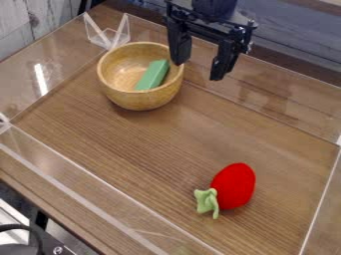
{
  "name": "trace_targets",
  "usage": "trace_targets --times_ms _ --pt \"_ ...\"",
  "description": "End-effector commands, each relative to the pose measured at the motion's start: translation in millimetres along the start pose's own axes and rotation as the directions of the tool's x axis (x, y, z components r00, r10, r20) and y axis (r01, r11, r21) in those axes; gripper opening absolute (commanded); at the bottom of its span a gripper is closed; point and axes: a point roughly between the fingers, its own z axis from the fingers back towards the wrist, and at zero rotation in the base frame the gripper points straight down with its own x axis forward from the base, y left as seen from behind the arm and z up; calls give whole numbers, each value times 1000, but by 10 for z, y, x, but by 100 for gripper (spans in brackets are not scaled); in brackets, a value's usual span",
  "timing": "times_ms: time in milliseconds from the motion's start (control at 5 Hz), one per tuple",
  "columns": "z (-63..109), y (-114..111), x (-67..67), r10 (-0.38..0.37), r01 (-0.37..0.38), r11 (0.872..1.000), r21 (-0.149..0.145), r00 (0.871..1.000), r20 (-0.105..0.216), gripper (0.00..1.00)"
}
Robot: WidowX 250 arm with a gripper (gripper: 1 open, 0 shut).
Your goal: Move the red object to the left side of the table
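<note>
The red object (pixel 234 185) is a matte strawberry-like toy with a light green stem (pixel 206 203). It lies on the wood-grain table (pixel 160 149) near the front right. My gripper (pixel 200 62) hangs at the back centre, pointing down, far from the red object. Its two black fingers stand open with nothing between them. The left fingertip hovers just right of the wooden bowl.
A wooden bowl (pixel 140 76) with a green piece (pixel 156 74) inside sits at the back left. Low clear acrylic walls (pixel 80 184) edge the tabletop on all sides.
</note>
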Motion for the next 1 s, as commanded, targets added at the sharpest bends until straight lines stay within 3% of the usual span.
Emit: trace_targets --times_ms 0,200,400,600,800 --pt "-96 -62 -41 -21 20 1000 -1 999 -25 100" --pt "-239 -263 -200 -159 159 987 -7 986 -50 100" --pt "-351 -482 -345 -319 319 948 -15 946 -54 100" --pt "-466 -737 -472 -471 471 882 -12 881 -51 100" --pt "-553 -947 -537 -552 552 834 -14 833 -50 100"
